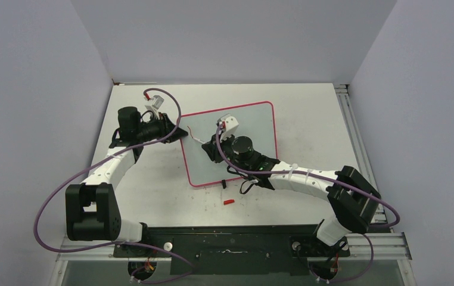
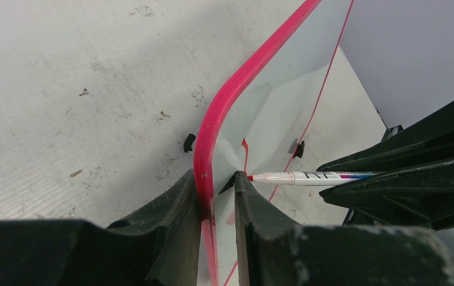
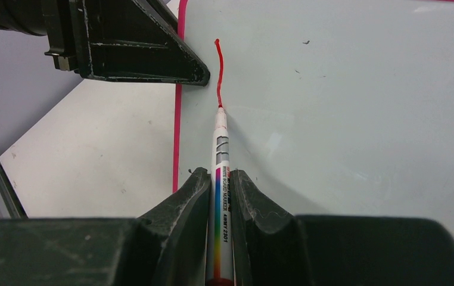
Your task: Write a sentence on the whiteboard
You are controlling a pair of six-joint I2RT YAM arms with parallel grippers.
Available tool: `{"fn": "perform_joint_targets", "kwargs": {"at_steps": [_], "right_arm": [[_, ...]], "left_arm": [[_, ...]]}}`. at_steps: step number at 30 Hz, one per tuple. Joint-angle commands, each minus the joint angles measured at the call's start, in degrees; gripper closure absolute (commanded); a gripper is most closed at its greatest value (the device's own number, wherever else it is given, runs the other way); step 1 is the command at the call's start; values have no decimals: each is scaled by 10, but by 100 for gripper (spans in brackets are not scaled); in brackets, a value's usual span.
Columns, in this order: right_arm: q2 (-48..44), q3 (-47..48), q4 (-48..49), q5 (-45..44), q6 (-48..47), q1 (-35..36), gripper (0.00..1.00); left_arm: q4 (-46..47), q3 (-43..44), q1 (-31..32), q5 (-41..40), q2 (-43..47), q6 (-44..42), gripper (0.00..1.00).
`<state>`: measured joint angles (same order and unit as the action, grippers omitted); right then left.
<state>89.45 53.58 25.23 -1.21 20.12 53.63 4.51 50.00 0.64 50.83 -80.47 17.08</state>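
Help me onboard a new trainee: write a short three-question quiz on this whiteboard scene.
1. True or false: the left fingers clamp the pink frame of the whiteboard.
2. What do the right fingers hold? A) an eraser B) a whiteboard marker C) a cloth
3. Fill in: the board's face bears ___ red stroke, ending at the marker's tip.

Key: 1 true; 2 B; 3 one.
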Motion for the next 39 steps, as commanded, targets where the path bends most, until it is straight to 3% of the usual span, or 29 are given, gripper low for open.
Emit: {"fn": "perform_joint_targets", "kwargs": {"at_steps": [1, 15, 39], "right_arm": [[-21, -5, -15, -7, -4, 4, 95], [-51, 24, 0, -12, -10, 9, 95], [25, 86, 48, -29, -45, 7, 95]], "left_arm": [[-2, 17, 8, 3, 7, -16, 83], [-2, 17, 8, 4, 9, -17, 83], [-1, 18, 8, 6, 8, -18, 83]]}}
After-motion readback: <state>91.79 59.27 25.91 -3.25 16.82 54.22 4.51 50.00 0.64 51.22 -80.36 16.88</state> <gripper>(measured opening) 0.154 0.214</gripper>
